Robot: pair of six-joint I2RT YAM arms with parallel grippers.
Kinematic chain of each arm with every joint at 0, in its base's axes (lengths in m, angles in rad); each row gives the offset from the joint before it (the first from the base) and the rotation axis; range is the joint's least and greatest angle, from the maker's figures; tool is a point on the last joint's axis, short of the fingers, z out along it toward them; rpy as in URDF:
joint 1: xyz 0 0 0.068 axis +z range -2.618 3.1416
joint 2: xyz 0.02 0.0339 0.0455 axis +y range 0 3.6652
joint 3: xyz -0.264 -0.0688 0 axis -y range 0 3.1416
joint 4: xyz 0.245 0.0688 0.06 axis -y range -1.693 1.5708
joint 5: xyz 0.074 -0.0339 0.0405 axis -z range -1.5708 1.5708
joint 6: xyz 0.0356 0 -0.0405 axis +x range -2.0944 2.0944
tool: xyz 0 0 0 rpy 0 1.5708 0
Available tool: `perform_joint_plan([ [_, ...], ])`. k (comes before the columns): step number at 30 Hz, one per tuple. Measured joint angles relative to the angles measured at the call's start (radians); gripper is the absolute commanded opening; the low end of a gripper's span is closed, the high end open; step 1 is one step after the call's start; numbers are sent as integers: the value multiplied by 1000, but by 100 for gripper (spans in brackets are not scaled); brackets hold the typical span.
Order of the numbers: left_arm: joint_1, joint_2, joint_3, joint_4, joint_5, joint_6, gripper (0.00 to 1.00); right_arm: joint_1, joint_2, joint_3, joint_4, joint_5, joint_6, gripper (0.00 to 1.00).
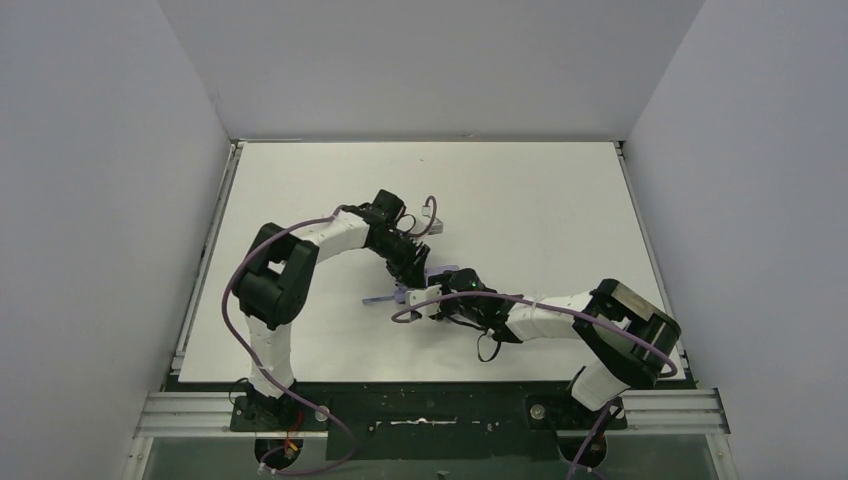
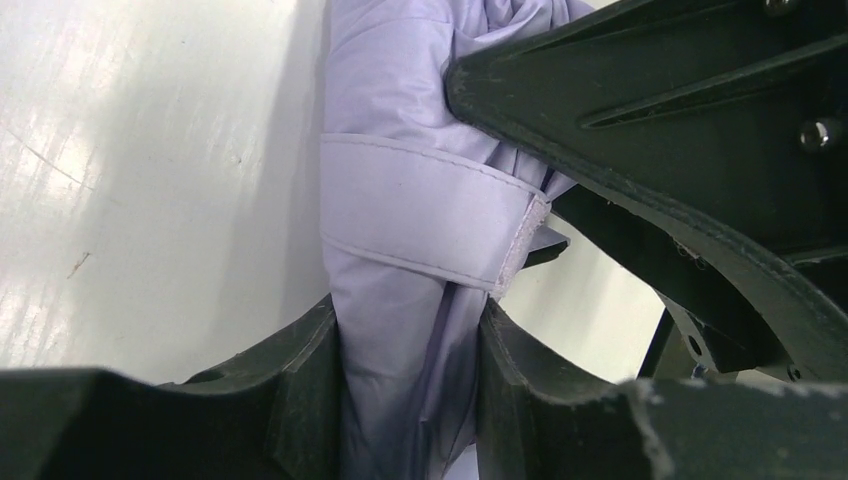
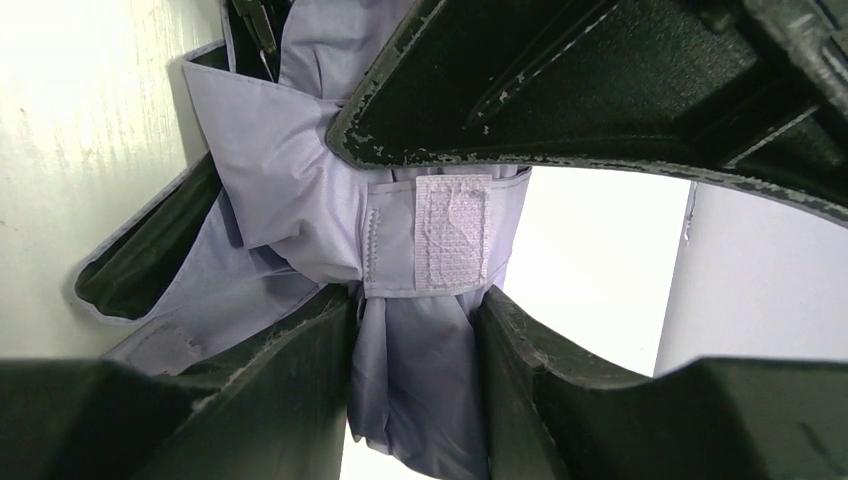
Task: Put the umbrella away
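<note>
Left tool (image 2: pixel 405 320) and right tool (image 3: pixel 418 305) are being clamped on the umbrella (image 2: pixel 390 80) (strap (image 3: pixel 452 230) unfastened); bundling is seemingly being finished, strap closing needed next.

From above, the umbrella (image 1: pixel 402 295) lies mostly hidden under the left tool (image 1: pixel 417 273) and the right tool (image 1: pixel 437 300); only lavender scraps show. Its handle and shaft are out of sight everywhere. Both wrist views crop the fabric at their edges.
</note>
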Motion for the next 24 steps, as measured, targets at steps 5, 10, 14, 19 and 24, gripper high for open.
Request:
perform_joint_plan([
  [5,-12,0,9,-19,-14,6,5,0,-27,-1,-35,-3,9,60],
  [10,-36,0,15,-34,-25,6,0,0,-172,-13,-185,-16,39,64],
  [14,-40,0,20,-43,-36,6,0,10,-364,-17,-295,-35,133,63],
  [19,-45,0,24,-47,-48,5,0,32,-640,-34,-340,19,443,59],
  [24,-60,-7,29,-53,-88,-11,0,33,-758,-44,-388,158,848,56],
])
